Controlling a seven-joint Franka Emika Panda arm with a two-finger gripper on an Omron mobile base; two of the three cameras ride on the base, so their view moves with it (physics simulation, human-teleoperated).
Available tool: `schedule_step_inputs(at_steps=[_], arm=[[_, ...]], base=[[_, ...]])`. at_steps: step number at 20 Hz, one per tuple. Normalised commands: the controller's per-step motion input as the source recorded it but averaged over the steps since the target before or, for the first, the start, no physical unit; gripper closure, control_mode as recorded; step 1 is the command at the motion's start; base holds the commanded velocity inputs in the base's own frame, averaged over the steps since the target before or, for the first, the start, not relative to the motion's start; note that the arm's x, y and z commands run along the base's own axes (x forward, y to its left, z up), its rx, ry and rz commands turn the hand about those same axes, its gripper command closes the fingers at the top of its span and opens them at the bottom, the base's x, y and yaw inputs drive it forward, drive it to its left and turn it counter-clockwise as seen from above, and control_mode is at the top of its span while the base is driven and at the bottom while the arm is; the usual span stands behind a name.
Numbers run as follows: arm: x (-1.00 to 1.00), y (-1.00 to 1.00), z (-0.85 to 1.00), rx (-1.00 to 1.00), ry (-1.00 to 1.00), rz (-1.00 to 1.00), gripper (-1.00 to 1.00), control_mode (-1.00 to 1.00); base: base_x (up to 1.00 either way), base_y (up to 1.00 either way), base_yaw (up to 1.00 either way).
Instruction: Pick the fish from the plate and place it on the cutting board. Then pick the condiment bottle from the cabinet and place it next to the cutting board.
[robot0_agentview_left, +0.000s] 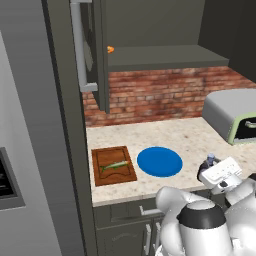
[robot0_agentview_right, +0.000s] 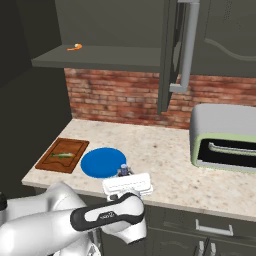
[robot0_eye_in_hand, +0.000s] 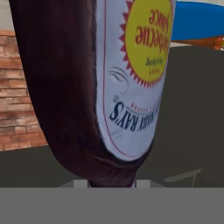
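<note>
Clamped between the jaws, the condiment bottle (robot0_eye_in_hand: 94, 87) sits closest of all, its dark body and white-and-yellow label pressed up against the hand camera and appearing upside down there. From the base cameras the gripper (robot0_agentview_right: 126, 184) hangs over the front edge of the counter (robot0_agentview_right: 165, 155), just in front of the plate (robot0_agentview_right: 103, 162) and on the side away from the board, with only the bottle's pale cap end peeking past the white hand. Next out, the blue plate lies bare, and just beside it the cutting board (robot0_agentview_left: 113, 165) carries the fish (robot0_agentview_left: 114, 165) lying along its middle, so the first half of the job looks finished. Farther back, against the brick wall, a grey appliance with a green rim (robot0_agentview_right: 223, 138) stands well apart from the board. Above, the cabinet (robot0_agentview_left: 165, 56) stands open with a small orange object (robot0_agentview_left: 110, 49) left on its shelf. What remains, by my judgement, is carrying the bottle across past the plate and setting it down next to the board.
</note>
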Motion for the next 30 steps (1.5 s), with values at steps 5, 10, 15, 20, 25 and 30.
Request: schedule_step_inputs(at_steps=[5,10,15,20,25,30], arm=[[0.25,-0.04,-0.28,0.0,0.0,0.0,1.0,-1.0],[0.25,-0.04,-0.27,0.0,0.0,0.0,1.0,-1.0],[0.22,-0.04,-0.27,0.0,0.0,0.0,1.0,-1.0],[0.23,-0.05,-0.3,0.0,0.0,0.0,1.0,-1.0],[0.23,-0.06,-0.39,-0.02,0.0,0.0,1.0,-1.0],[0.15,-0.01,-0.34,-0.01,-0.01,0.0,1.0,-1.0]], base=[[0.0,0.0,0.0],[0.0,0.0,0.0],[0.0,0.0,0.0],[0.0,0.0,0.0],[0.0,0.0,0.0],[0.0,0.0,0.0]])
